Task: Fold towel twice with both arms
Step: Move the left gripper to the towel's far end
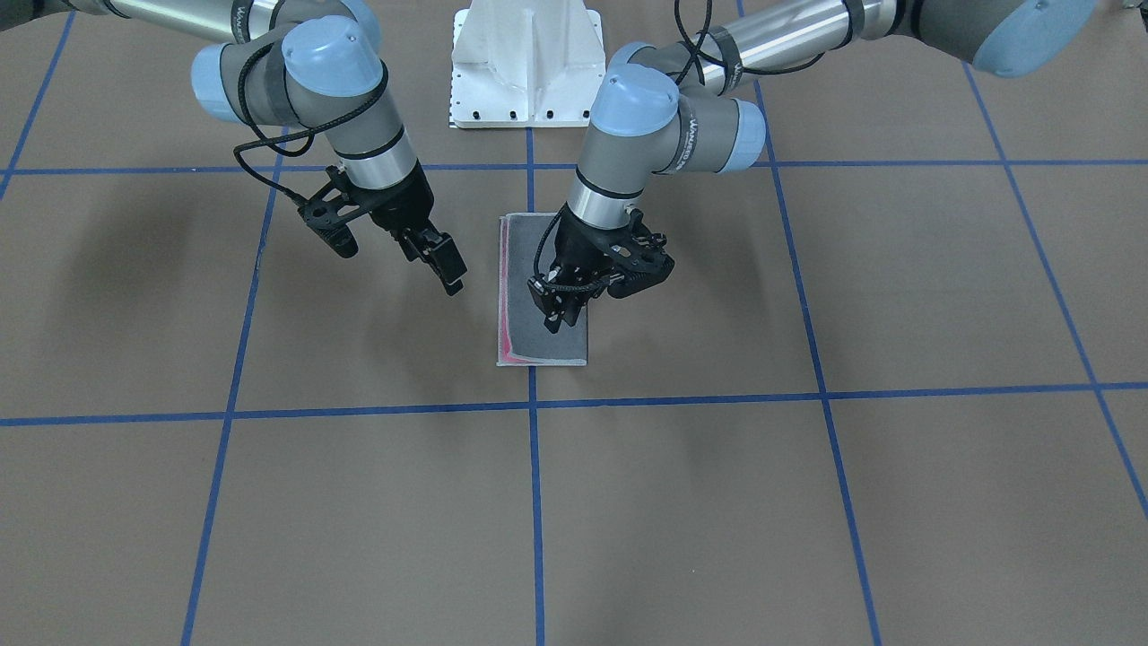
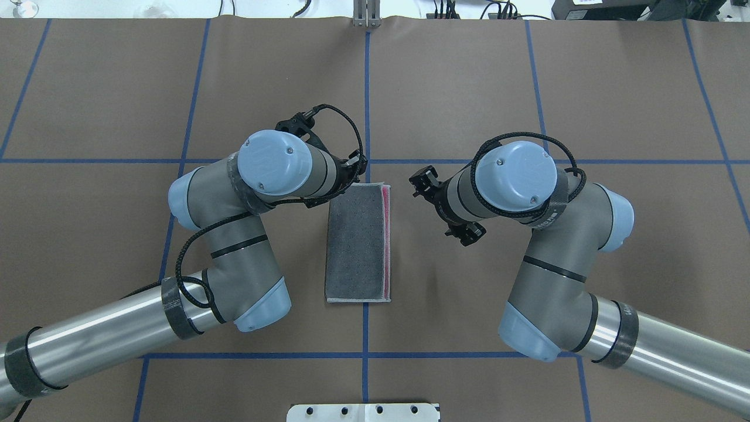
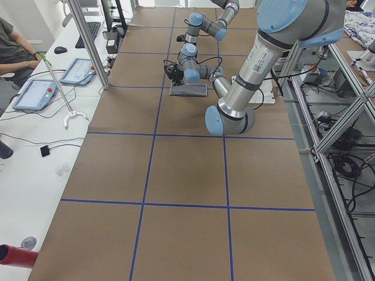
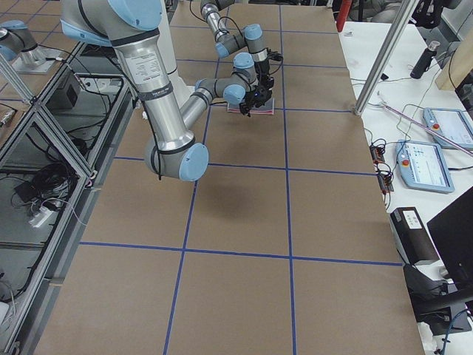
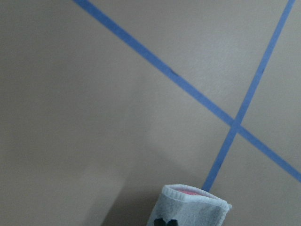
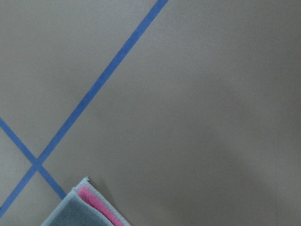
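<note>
at the middle of the brown table (image 1: 807, 502), just out from the white pedestal base (image 1: 527, 67), the towel (image 1: 547, 309) is lying folded once into a narrow strip, dark grey face up, with a thin pink edge showing along the side toward the right arm. it is sitting across a blue tape line (image 1: 534, 502) of the grid. the left gripper (image 1: 558, 309) is being held low over the half of the strip farther from the base; its jaws appear nearly closed, but whether cloth is being pinched cannot be told, although a bunched piece of edging with dark tips at it is being shown at the bottom of the left wrist view. the right gripper (image 1: 446, 267) is being held beside the towel, apart from it, with jaws that are wide open and empty. one fold is judged done and the second still outstanding. several things are being risked from here: if only the top layer is being caught by the left jaws, the first fold is likely to be peeled open as the end is lifted; with only one corner being held, the strip is likely to be dragged or twisted, so that the edges are being laid down out of line and more pink is being exposed.
</note>
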`<state>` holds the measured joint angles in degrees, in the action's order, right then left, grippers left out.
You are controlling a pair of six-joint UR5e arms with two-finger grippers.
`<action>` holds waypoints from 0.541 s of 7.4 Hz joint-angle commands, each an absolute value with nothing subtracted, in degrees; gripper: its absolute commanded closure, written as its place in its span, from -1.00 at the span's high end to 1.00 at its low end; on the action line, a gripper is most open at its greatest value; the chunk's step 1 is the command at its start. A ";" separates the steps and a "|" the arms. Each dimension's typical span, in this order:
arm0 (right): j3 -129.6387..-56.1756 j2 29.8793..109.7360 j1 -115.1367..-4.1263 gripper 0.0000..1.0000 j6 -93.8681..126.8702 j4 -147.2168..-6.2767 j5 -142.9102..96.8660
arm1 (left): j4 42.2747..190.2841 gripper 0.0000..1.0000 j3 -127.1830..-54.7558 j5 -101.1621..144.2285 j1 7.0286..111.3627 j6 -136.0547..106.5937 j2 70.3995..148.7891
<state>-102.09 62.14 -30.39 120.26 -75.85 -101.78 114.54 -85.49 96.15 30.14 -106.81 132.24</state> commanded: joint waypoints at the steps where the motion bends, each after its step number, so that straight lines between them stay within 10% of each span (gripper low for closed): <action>1: -102.04 62.14 -30.94 1.00 120.23 -75.85 -101.78 | 110.86 0.99 -90.05 96.33 30.15 -107.31 130.53; 4: -102.13 62.23 -33.56 1.00 120.15 -75.76 -101.78 | 105.20 0.87 -98.25 95.45 22.97 -114.60 124.65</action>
